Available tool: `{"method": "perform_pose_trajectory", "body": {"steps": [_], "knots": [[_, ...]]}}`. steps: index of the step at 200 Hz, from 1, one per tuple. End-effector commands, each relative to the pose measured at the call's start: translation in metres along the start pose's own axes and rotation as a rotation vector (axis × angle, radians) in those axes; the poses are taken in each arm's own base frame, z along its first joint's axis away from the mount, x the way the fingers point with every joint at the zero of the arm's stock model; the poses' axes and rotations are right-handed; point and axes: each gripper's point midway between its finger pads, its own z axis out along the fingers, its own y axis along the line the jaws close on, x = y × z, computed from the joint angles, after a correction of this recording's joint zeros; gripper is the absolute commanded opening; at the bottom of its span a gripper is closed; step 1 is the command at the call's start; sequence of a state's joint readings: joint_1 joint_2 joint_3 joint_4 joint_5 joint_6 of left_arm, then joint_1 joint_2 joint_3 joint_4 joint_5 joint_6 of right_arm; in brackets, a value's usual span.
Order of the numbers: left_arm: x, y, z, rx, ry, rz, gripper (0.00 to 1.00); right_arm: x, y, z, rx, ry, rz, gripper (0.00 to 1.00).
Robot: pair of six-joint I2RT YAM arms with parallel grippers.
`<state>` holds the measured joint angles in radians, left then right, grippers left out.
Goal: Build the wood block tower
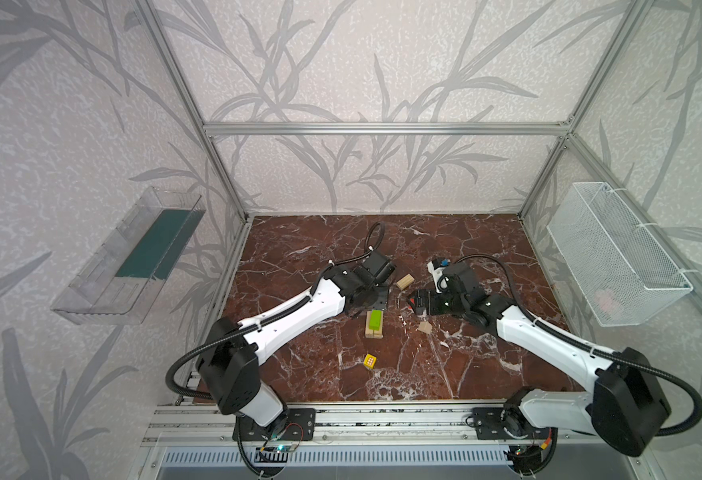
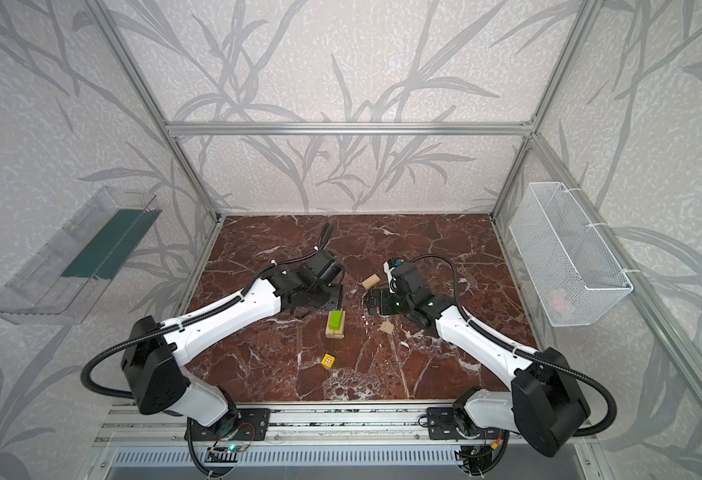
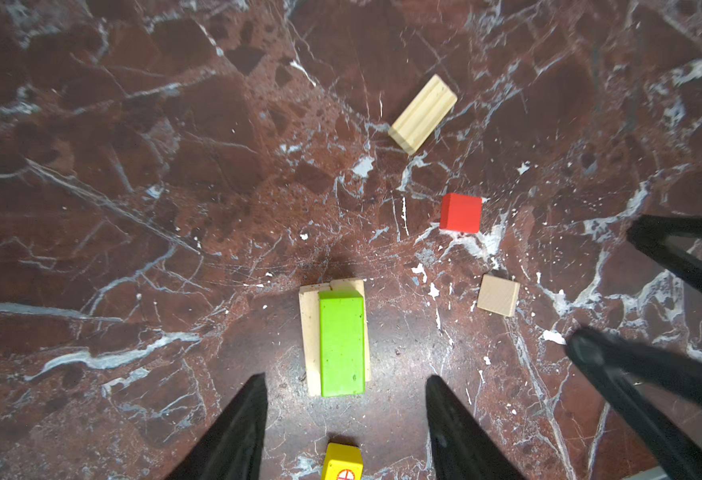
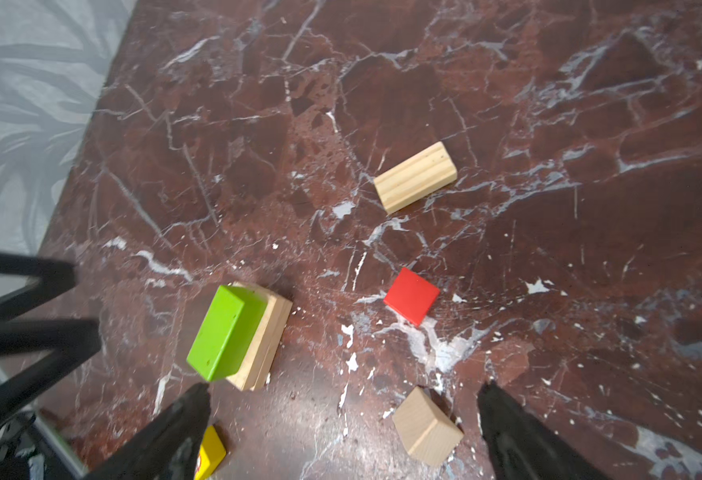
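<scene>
Tower [image 1: 374, 325] mid-worktop: lime-green bar [image 3: 341, 345] lies flat on paired pale bars [image 3: 310, 332], probably for a broad base. Left gripper [image 3: 345, 377] hangs over its end, jaws apart, empty. Right gripper [image 4: 344, 385] is spread wide and empty near red cube [image 4: 411, 296] and wedge [image 4: 426, 430], the likely next picks.

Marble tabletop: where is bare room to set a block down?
The marble tabletop is bare behind the loose pale bar, up to the back wall, and between the yellow cube and its near edge. The middle is crowded: green bar, red cube, pale wedge.
</scene>
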<state>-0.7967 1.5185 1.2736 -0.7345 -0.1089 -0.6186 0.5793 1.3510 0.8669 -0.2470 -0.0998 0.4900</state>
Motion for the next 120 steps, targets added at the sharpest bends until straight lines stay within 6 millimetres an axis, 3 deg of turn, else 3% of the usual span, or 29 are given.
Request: {"method": "perform_pose_trajectory", "body": {"steps": [1, 71, 120], "knots": [[-0.002, 0.016, -0.009, -0.016, -0.075, 0.018, 0.61, 0.012, -0.024, 0.018, 0.157, 0.13, 0.084, 0.99], [0.002, 0.051, -0.021, 0.051, -0.151, -0.053, 0.67, -0.005, -0.03, 0.099, 0.241, 0.161, 0.279, 0.87], [0.007, 0.066, -0.016, 0.083, -0.154, -0.119, 0.7, -0.023, -0.039, 0.123, 0.307, 0.097, 0.341, 0.79]]}}
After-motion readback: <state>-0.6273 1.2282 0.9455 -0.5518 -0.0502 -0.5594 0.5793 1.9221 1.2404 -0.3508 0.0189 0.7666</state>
